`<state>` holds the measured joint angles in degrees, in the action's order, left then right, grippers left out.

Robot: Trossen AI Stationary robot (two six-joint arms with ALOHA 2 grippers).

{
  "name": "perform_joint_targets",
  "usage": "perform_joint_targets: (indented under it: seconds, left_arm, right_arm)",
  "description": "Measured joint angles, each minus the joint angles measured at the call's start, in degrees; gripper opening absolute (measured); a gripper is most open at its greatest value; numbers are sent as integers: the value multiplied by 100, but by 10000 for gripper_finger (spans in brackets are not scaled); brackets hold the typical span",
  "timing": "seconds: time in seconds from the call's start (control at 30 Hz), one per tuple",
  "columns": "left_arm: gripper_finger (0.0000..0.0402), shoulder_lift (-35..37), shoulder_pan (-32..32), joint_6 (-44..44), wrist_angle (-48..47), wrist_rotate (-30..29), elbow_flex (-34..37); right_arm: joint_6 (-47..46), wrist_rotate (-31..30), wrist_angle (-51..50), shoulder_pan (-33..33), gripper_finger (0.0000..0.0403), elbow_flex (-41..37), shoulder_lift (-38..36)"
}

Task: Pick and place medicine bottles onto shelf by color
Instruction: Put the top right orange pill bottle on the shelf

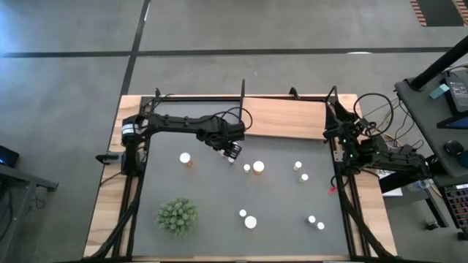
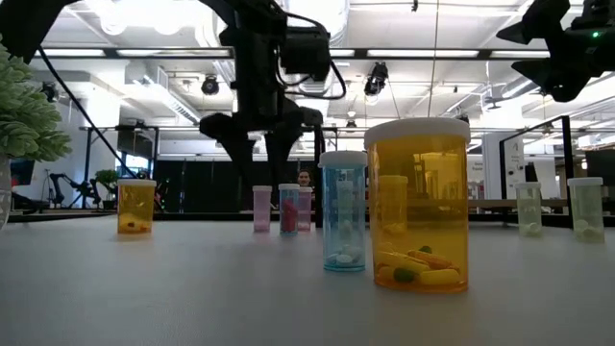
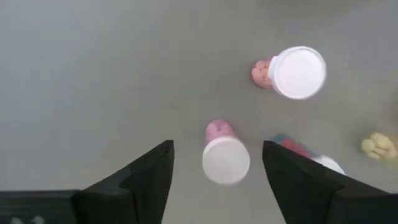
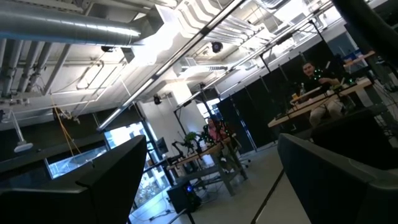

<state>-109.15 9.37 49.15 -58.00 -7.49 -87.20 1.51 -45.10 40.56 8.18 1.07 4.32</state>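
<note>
Your left end effector [image 3: 214, 180] hung with fingers apart over a pink bottle [image 3: 224, 155] standing free on the mat [image 1: 219, 197], just before the shelf [image 1: 292, 117]. Your right end effector [image 4: 211, 186] waited wide open at the counter's right edge.

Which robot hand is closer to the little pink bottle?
The left gripper. Its open fingers hang right over the pink bottle. The right gripper waits far off at the table's right edge.

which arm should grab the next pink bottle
Left, probably. The left gripper hangs open right above the pink bottles, while the right gripper waits off the mat's edge, open and pointing into the room.
</note>
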Motion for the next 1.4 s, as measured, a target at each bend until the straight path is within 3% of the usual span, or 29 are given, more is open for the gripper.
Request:
perform_joint_targets:
  seconds: [0.17,0.4,0.67,0.87,1.07,1.4]
  left_arm:
    - [237,470,-49,62,-89,-240,126]
    - [237,1594,-414,369,-78,-1211,800]
    - [238,3423,-1167,1039,207,-2465,2544]
    - [238,5058,-1529,1224,868,-2941,4086]
    - [238,6544,-1563,754,1660,-3037,5238]
    - [238,8288,-1563,-1206,3648,-3059,6818]
  right_arm:
    - [1,2,-1,-2,352,0,0]
    - [0,2,0,-1,352,1,0]
    - [1,0,1,-2,352,0,2]
    - [-1,2,1,-2,352,-1,2]
    - [0,1,-1,-1,352,0,2]
    - [1,2,0,-2,352,0,2]
